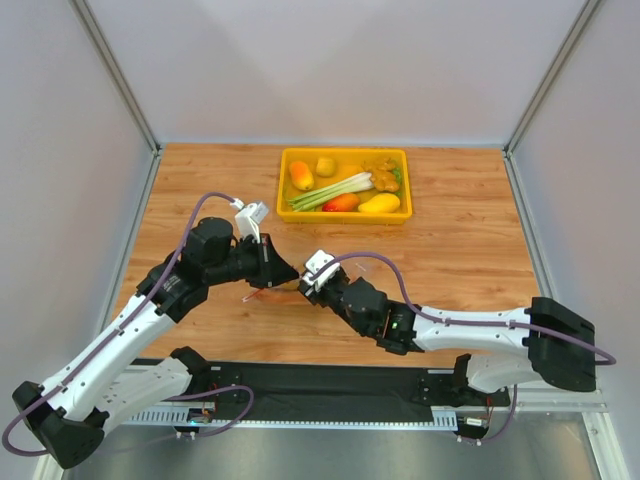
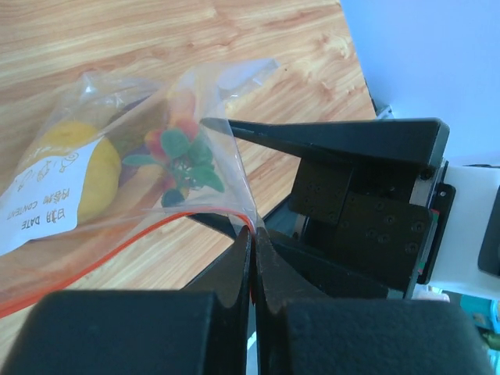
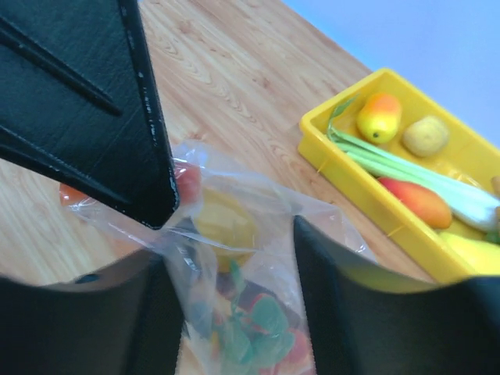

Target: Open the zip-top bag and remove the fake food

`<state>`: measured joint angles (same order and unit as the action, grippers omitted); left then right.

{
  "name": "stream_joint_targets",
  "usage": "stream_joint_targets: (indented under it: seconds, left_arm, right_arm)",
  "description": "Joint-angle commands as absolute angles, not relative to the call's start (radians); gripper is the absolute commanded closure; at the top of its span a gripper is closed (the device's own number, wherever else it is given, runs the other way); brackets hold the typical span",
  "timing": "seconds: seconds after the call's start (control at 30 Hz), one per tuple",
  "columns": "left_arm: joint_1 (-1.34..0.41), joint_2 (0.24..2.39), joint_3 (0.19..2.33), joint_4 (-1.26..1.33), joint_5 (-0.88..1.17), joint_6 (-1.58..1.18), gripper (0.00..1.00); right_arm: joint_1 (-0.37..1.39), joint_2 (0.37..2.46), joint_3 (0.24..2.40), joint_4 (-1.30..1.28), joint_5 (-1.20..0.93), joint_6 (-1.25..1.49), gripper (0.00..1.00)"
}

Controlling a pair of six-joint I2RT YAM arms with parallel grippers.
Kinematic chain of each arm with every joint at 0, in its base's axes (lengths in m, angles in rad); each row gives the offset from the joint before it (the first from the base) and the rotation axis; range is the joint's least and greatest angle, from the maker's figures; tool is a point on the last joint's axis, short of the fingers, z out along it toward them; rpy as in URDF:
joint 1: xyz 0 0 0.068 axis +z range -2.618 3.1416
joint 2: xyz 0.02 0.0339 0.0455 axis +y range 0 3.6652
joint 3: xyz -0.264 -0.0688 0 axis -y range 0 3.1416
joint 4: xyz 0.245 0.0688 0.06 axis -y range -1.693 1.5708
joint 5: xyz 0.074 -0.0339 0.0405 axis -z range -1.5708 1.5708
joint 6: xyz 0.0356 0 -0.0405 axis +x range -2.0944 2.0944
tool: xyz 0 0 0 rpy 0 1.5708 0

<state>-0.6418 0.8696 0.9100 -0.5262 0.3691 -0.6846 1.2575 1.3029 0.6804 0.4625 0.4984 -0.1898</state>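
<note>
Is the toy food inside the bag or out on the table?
Inside. The yellow fruit and the red and green bits show through the clear bag, which the left gripper pinches by its red strip.

The zip-top bag (image 2: pixel 215 90), fake food (image 2: pixel 183 160) inside, is between left gripper (image 2: pixel 254 234) and right gripper (image 3: pixel 230 266); a tray (image 1: pixel 282 186) of produce (image 1: pixel 340 188) stands behind.

Clear zip-top bag (image 2: pixel 228 87), fake food (image 2: pixel 184 161) inside

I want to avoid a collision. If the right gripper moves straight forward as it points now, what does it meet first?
Most likely the zip-top bag, which lies between its jaws; the left gripper pinches the bag just beside that line. Depth is unclear.
</note>
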Motion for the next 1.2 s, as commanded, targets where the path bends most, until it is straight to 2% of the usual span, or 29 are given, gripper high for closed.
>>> stream_joint_targets:
  seconds: [0.0,0.07,0.1,0.17,0.23,0.33,0.37,0.47,0.67,0.8,1.17]
  left_arm:
    - [-0.646,0.859,0.945,-0.495,0.436,-0.692,1.0]
    - [-0.646,0.865,0.946,-0.499,0.445,-0.68,1.0]
    - [-0.646,0.867,0.946,-0.499,0.451,-0.673,1.0]
    - [-0.646,0.87,0.948,-0.509,0.454,-0.649,1.0]
    - [-0.646,0.87,0.95,-0.523,0.44,-0.631,1.0]
    - [-0.646,0.864,0.96,-0.555,0.394,-0.588,0.67]
    - [-0.646,0.853,0.963,-0.566,0.376,-0.563,0.49]
    - [-0.646,0.818,0.977,-0.6,0.287,-0.528,0.36]
    - [-0.646,0.784,0.962,-0.637,0.124,-0.459,0.35]
    - [-0.646,0.819,0.919,-0.623,0.066,-0.453,0.39]
    - [-0.647,0.911,0.899,-0.494,0.133,-0.399,0.4]
  right_arm:
    - [1.258,1.333,0.684,0.58,0.545,-0.252,0.54]
    - [1.258,1.341,0.681,0.587,0.526,-0.25,0.66]
    - [1.258,1.344,0.68,0.592,0.523,-0.242,0.81]
    - [1.258,1.341,0.673,0.597,0.525,-0.232,0.99]
    - [1.258,1.336,0.669,0.594,0.528,-0.216,1.0]
    - [1.256,1.316,0.669,0.555,0.541,-0.186,1.0]
    - [1.252,1.299,0.67,0.539,0.545,-0.172,1.0]
    - [1.227,1.255,0.68,0.462,0.522,-0.106,1.0]
    - [1.157,1.16,0.709,0.301,0.431,0.039,1.0]
    - [1.109,1.115,0.749,0.177,0.338,0.107,1.0]
    - [0.999,1.028,0.799,0.034,0.103,0.198,1.0]
